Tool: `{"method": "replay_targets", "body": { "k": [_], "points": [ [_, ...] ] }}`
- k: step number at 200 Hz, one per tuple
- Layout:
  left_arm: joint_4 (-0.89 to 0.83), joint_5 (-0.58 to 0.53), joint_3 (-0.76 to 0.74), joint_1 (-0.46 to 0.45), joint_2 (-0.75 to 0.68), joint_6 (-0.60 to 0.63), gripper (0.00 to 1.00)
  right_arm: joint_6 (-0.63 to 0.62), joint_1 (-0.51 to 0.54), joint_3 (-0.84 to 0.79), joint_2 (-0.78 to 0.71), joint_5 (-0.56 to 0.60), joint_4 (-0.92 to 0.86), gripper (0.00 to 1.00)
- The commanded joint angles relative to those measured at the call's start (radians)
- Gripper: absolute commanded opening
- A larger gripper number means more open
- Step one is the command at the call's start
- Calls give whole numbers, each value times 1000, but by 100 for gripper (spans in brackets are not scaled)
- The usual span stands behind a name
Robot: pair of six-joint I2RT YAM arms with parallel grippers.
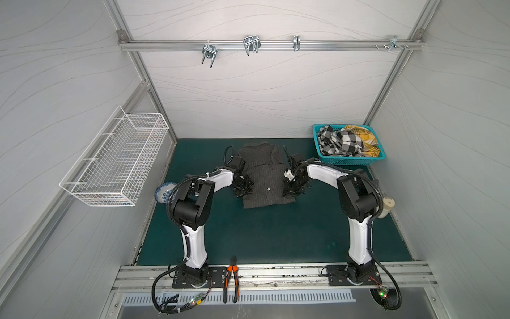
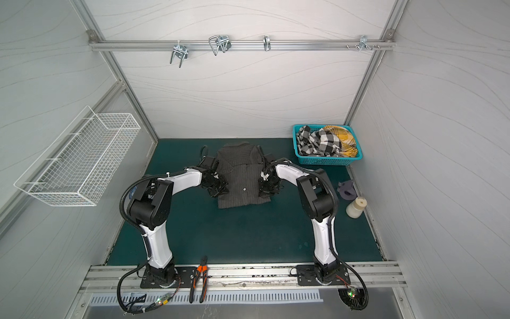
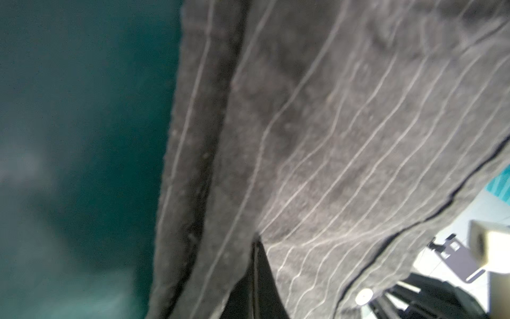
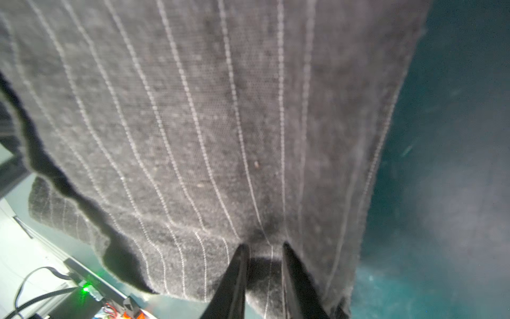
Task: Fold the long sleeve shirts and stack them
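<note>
Nearest you, one pair of orange-handled pliers (image 1: 231, 279) lies across the front rail (image 1: 276, 272), between the bases of your two arms. Beyond it spreads one dark green mat (image 1: 262, 234). Towards its far side lies one charcoal shirt (image 1: 262, 171) with thin pale pinstripes, its collar at the far end and its hem towards you. One white button (image 1: 268, 189) shows on its front in both top views. Your two grippers sit at the shirt's edges, one on each side. The left gripper (image 3: 256, 244) is closed, with its fingers pressed together on the shirt's cloth, which drapes away from the tips. The right gripper (image 4: 264, 248) is part open, with its two fingers apart on the cloth of the same shirt. At the mat's far right corner stands one teal plastic basket (image 1: 347, 160) holding two crumpled cloths, one black-and-white check (image 1: 342, 142) and one yellow check (image 1: 364, 138). Along the mat's right edge you have one cream bottle (image 2: 356, 207) and, just beyond it, one grey-purple object (image 2: 346, 190) whose kind I cannot tell. At the left edge, one blue-and-white dish (image 1: 162, 192) peeks out from behind the left arm. One white wire basket (image 1: 118, 157) hangs on the left wall, and four metal hooks (image 1: 251, 44) hang from the back rail (image 1: 165, 45).
</note>
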Motion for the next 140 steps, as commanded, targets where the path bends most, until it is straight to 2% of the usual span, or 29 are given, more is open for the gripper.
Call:
{"method": "replay_targets", "body": {
  "k": [1,26,42,52,70,87,114,140],
  "points": [
    [-59,-29,-120,-4,-51,-4,0,45,36,-108,-32,7,-33,27],
    [-42,-6,-236,-10,-147,4,0,101,94,-231,-147,-3,-30,26],
    [-58,0,-279,-10,-213,28,6,141,152,-298,-241,-2,-32,27],
    [-94,5,-279,-10,-255,55,10,165,188,-320,-290,15,-49,30],
    [-156,10,-263,-11,-355,78,17,201,232,-314,-373,74,-109,41],
    [-201,9,-224,-21,-451,74,18,218,241,-290,-434,95,-139,43],
    [-184,38,-130,-93,-472,47,15,230,239,-237,-444,94,-112,36],
    [-85,92,-57,-143,-333,22,9,230,211,-175,-343,54,-68,25]
  ]
}}
